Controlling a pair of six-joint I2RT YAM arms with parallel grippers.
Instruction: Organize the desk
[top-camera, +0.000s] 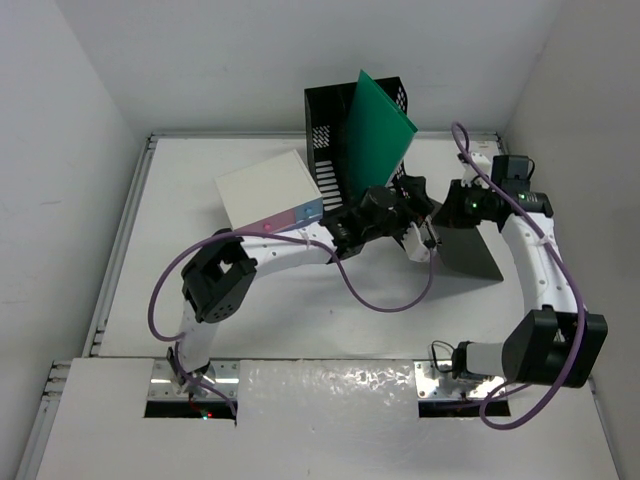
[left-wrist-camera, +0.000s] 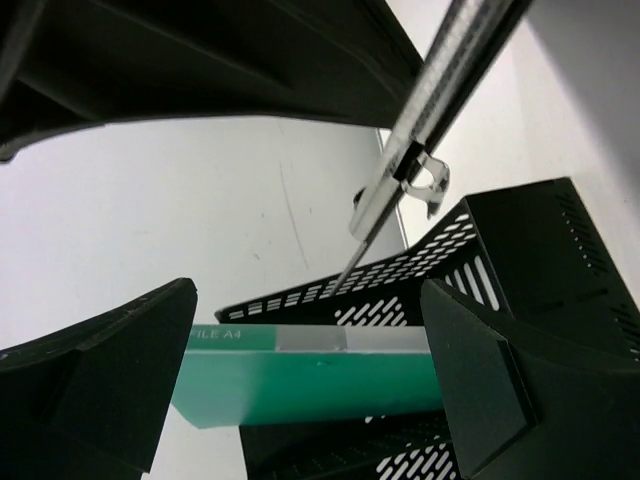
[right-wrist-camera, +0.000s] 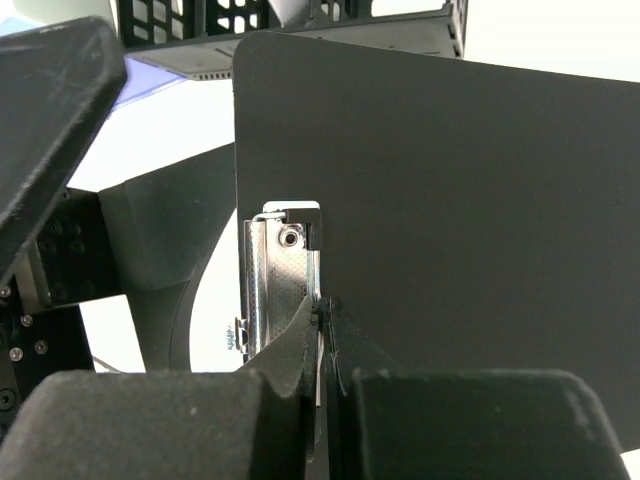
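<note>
Left gripper (top-camera: 400, 200) pinches the green folder (top-camera: 375, 125) over the rack (top-camera: 325, 135); lower it edge-first. Right gripper (top-camera: 450, 205) clamps the clipboard (top-camera: 470, 250); keep it apart.

A green plastic A4 folder (top-camera: 378, 130) leaned in a black perforated file rack (top-camera: 325, 120) at the rear, left of a black clipboard (top-camera: 468, 248), with a white-topped drawer box (top-camera: 268, 190) left of the rack.

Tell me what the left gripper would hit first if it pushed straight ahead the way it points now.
Probably the black mesh file rack: the left gripper already holds the green folder, and the rack lies directly ahead. Depth is uncertain.
</note>
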